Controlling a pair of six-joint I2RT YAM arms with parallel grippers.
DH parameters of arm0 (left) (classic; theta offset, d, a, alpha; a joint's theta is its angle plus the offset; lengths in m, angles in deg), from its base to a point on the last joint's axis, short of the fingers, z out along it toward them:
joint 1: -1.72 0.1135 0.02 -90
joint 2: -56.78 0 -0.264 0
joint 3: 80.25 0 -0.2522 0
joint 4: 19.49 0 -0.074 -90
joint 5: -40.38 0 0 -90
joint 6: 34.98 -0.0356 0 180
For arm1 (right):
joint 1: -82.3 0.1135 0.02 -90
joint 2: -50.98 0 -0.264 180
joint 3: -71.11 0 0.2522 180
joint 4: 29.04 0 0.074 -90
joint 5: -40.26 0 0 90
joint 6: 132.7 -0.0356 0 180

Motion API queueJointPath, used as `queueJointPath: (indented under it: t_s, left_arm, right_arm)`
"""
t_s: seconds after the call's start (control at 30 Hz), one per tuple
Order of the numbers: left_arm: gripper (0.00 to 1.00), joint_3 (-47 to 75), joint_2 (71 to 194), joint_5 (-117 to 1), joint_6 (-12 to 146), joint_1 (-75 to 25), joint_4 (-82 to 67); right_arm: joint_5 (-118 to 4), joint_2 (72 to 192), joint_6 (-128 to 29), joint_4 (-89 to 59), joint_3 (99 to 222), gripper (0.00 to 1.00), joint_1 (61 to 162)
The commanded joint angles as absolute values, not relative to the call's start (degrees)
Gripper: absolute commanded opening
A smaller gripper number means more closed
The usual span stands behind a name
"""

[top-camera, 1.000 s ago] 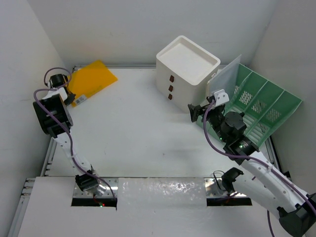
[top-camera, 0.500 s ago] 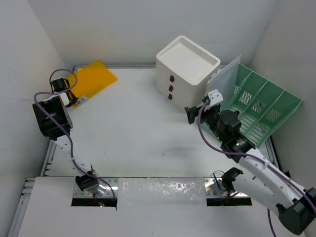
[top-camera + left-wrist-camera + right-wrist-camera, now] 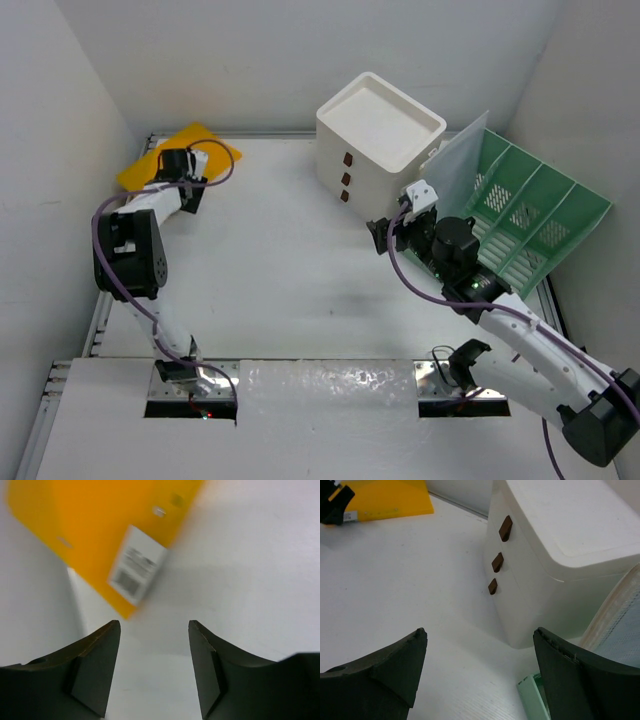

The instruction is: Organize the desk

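The white desk (image 3: 270,270) carries a yellow folder (image 3: 150,162) in its far-left corner. My left gripper (image 3: 190,186) hovers at the folder's near edge. In the left wrist view the folder (image 3: 85,520) with its white label (image 3: 137,567) lies just ahead of the left gripper (image 3: 155,626), which is open with only bare desk between its fingers. My right gripper (image 3: 386,236) hangs open over the desk in front of the white three-drawer box (image 3: 380,130). The right wrist view shows the right gripper (image 3: 480,632) empty, with the box (image 3: 560,555) ahead of it.
A green file rack (image 3: 530,215) stands tilted at the right, with a translucent sheet (image 3: 458,160) leaning between it and the drawer box. The rack's corner (image 3: 532,696) shows beside my right finger. Walls close in the left, back and right sides.
My left arm has swung from the left wall over to the folder's near edge, and its gripper has opened. The right gripper has drifted slightly left, still open.
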State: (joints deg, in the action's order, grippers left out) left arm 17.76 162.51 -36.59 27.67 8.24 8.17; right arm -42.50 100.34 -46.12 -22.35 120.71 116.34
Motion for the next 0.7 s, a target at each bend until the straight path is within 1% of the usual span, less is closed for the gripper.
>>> queueJointPath:
  t_s: [0.0, 0.07, 0.13, 0.27, 0.3, 0.4, 0.47, 0.67]
  left_arm:
    - [0.56, 11.2, 163.5, -32.9, 17.3, 10.6, 13.2]
    - [0.59, 11.5, 164.2, -33.7, 16.2, 10.4, 14.3]
    - [0.64, 12.0, 165.4, -32.0, 15.7, 10.0, 14.8]
    - [0.66, 12.7, 166.8, -29.8, 16.6, 9.4, 12.8]
    - [0.66, 11.8, 167.2, -31.5, 16.7, 9.4, 14.0]
    - [0.64, 10.4, 169.2, -35.4, 17.4, 9.4, 16.6]
    - [0.61, 10.4, 170.6, -32.8, 17.6, 9.4, 15.6]
    - [0.54, 9.5, 173.9, -29.8, 15.7, 9.3, 13.6]
  right_arm:
    - [-43.8, 100.2, -43.7, -22.5, 123.0, 0.84, 116.8]
    - [-43.6, 100.3, -43.1, -22.7, 122.8, 0.84, 116.9]
    - [-43.5, 100.9, -43.1, -23.1, 122.4, 0.84, 116.8]
    - [-45.1, 103.1, -40.2, -23.3, 122.8, 0.85, 116.8]
    - [-46.0, 104.1, -40.2, -23.4, 123.6, 0.85, 116.8]
    - [-48.5, 105.7, -40.7, -22.5, 126.4, 0.85, 116.9]
    - [-48.9, 106.7, -41.3, -23.0, 127.2, 0.84, 116.9]
    - [-48.3, 106.8, -42.3, -25.7, 126.4, 0.84, 117.5]
